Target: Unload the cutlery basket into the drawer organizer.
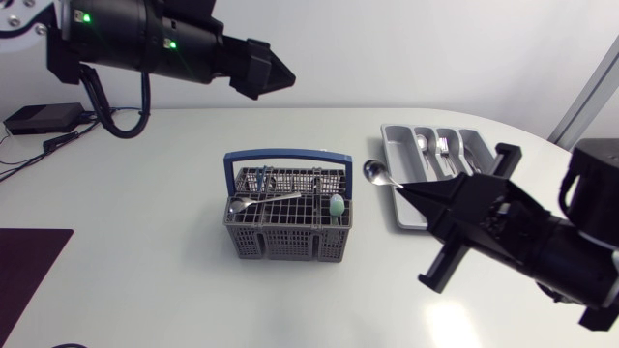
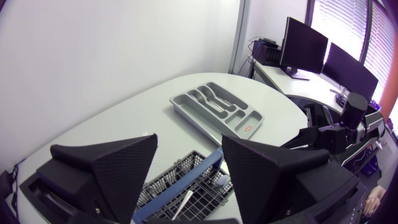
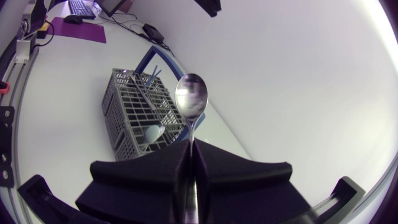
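Right tool [image 1: 402,188] is clamped on a spoon [image 1: 375,173]. Ahead of it stands the cutlery basket [image 1: 290,242], with several pieces [image 1: 261,201] left; beside it, the drawer organizer [image 1: 390,155] holds some cutlery [image 1: 432,145]. Left tool [image 2: 189,137] gapes wide, empty.

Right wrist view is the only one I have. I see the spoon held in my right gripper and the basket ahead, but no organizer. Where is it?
Observer: In the head view the drawer organizer lies on the table beside the basket, on the right arm's side. The spoon in the right gripper shows at the organizer's edge that faces the basket.
Operator: Does it already hold anything?
Observer: Yes, some cutlery lies in its middle compartments.
Operator: And the left arm, is it in my way?
Observer: It seems not. The left gripper is open, holds nothing and hangs above the basket's side of the table, away from the organizer.
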`<state>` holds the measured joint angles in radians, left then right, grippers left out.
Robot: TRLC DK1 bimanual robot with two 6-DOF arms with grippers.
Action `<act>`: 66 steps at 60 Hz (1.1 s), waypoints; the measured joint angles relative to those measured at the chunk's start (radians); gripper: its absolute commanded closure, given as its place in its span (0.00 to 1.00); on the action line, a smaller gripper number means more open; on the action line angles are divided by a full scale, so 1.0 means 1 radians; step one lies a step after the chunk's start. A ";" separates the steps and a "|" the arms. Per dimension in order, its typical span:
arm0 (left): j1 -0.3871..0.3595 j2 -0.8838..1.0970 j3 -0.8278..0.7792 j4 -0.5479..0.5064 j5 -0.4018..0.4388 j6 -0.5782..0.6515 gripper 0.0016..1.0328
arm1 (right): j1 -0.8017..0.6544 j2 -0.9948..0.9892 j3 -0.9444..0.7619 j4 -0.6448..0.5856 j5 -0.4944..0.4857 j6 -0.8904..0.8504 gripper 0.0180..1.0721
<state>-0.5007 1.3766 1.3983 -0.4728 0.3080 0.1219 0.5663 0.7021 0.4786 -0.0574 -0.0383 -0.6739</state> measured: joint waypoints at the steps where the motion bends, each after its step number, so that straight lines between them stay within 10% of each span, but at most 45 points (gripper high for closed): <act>1: 0.003 -0.002 0.001 0.000 0.003 0.013 0.17 | -0.033 -0.011 0.000 -0.020 -0.033 0.000 0.95; 16: -0.070 -0.002 -0.034 -0.033 0.052 0.252 0.17 | -0.563 -0.003 0.056 -0.249 -0.533 -0.126 0.95; 31: -0.129 0.023 -0.124 -0.046 0.066 0.412 0.17 | -0.823 0.266 0.144 -0.413 -0.733 -0.434 0.95; 66: -0.149 0.091 -0.208 -0.045 0.120 0.553 0.17 | -1.026 0.919 0.621 -0.725 -0.703 -0.986 0.95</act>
<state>-0.6495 1.4677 1.1900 -0.5175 0.4278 0.6750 -0.4599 1.6207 1.1000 -0.7826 -0.7410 -1.6600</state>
